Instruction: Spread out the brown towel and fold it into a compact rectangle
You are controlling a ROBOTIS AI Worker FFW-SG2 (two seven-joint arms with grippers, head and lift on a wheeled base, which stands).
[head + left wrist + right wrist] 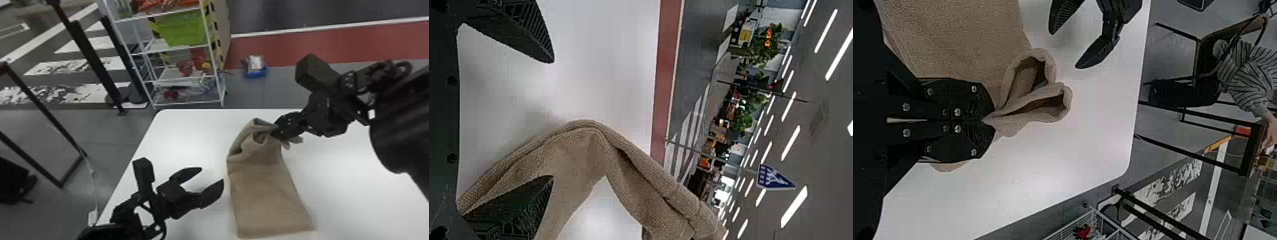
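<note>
Brown towel [271, 198] has its bunched far end clamped in the right pincer [987, 121], apparently to control the fold; left pincer [212, 175] stands apart-fingered beside it.

One brown towel [268, 198], one worktop [182, 137] and two pincers, the left pincer [212, 175] and the right pincer [274, 131]. In the upper half of the head view: one white rack [188, 103], one green bin [182, 30], one blue container [255, 73].
</note>
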